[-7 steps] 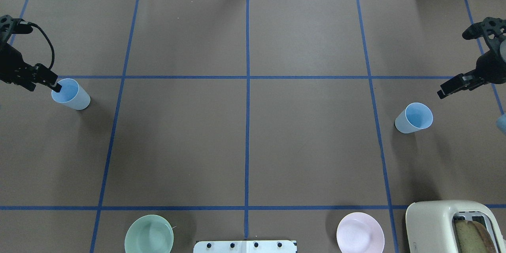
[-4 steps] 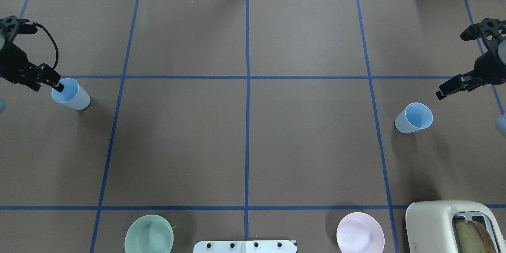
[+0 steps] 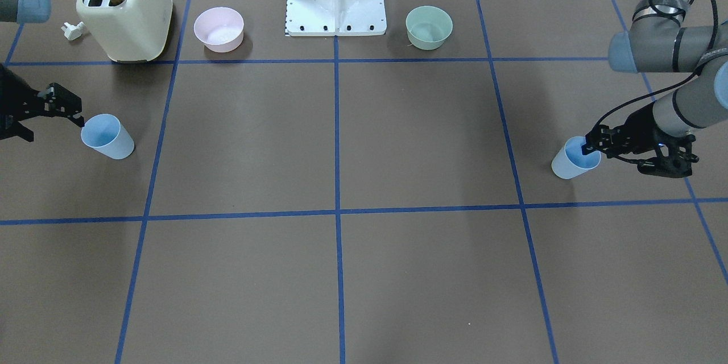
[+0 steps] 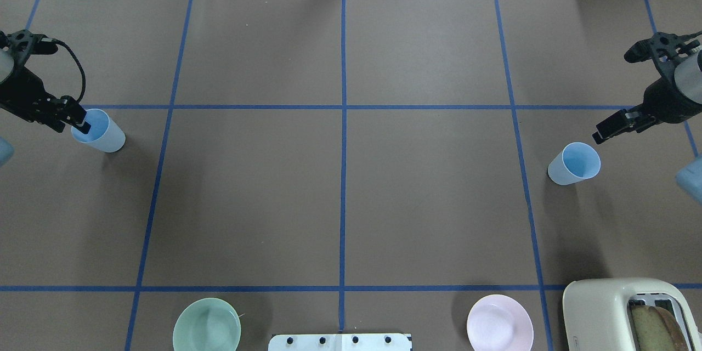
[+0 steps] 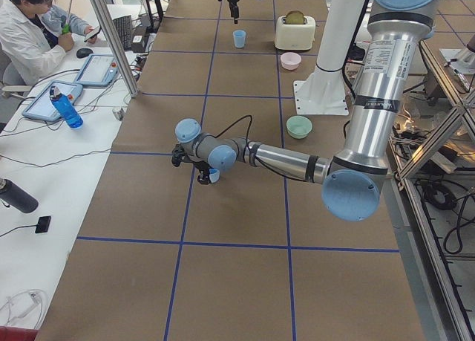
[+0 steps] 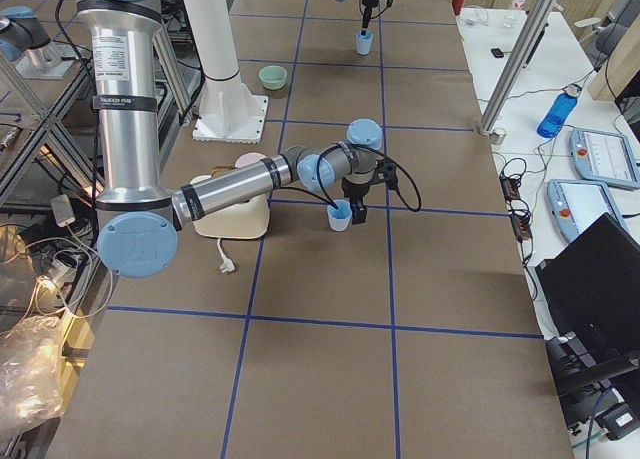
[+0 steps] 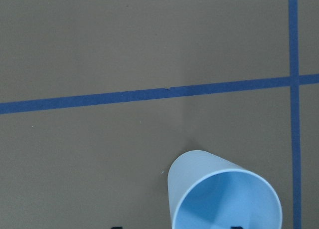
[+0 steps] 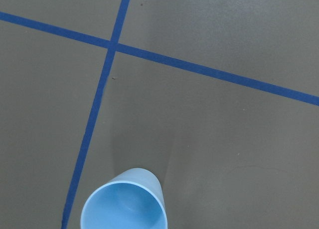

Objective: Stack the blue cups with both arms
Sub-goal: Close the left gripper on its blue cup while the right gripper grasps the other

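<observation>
At the table's left edge we see the left gripper (image 4: 74,123) straddling a blue cup (image 4: 104,134) at its rim, jaws spread, one finger inside. Far right, the right gripper (image 4: 602,134) hovers just beside the other cup (image 4: 576,163), seemingly open too.

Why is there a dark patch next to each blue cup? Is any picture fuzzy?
Overhead view: the dark patches are soft shadows that the left cup and right cup cast on the table. Both wrist views: sharp, but each cup is cut off at the bottom edge. Front-facing view: clear, with no fuzziness.
</observation>
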Tool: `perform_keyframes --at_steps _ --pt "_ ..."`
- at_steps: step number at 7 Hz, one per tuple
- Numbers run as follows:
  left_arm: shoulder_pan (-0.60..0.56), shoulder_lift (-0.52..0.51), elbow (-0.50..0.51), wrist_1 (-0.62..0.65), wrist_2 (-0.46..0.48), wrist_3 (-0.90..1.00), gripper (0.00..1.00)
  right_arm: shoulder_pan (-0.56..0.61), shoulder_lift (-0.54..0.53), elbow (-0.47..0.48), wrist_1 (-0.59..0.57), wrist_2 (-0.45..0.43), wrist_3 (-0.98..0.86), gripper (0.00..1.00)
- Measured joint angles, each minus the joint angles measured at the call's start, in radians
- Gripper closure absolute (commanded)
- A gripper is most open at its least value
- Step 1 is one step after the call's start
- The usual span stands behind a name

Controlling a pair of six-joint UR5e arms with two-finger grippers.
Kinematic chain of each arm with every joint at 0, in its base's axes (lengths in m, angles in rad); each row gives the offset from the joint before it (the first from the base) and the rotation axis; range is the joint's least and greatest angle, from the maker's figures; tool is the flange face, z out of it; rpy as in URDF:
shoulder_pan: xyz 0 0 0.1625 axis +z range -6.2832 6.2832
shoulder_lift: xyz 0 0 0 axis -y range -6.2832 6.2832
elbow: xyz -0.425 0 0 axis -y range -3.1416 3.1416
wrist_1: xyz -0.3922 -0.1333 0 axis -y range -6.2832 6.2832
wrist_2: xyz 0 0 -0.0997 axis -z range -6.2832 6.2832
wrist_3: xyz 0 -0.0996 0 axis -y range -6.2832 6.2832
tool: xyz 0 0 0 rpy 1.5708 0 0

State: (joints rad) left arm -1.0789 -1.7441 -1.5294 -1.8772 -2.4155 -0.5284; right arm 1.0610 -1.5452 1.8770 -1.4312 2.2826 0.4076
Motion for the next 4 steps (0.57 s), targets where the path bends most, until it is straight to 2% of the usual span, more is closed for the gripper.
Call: perform_keyframes --at_steps 1,2,4 --pt "0.006 0.000 0.002 -0.005 0.000 -0.001 0.85 -0.001 0.000 0.000 0.000 0.000 0.000 0.02" --pt "0.008 0.000 0.000 -0.008 0.000 0.000 1.00 -0.002 0.000 0.001 0.000 0.000 0.000 0.02" --pt "0.009 0.002 -0.001 -0.029 -0.001 -0.003 1.00 -0.002 0.000 0.001 0.000 -0.002 0.000 0.02"
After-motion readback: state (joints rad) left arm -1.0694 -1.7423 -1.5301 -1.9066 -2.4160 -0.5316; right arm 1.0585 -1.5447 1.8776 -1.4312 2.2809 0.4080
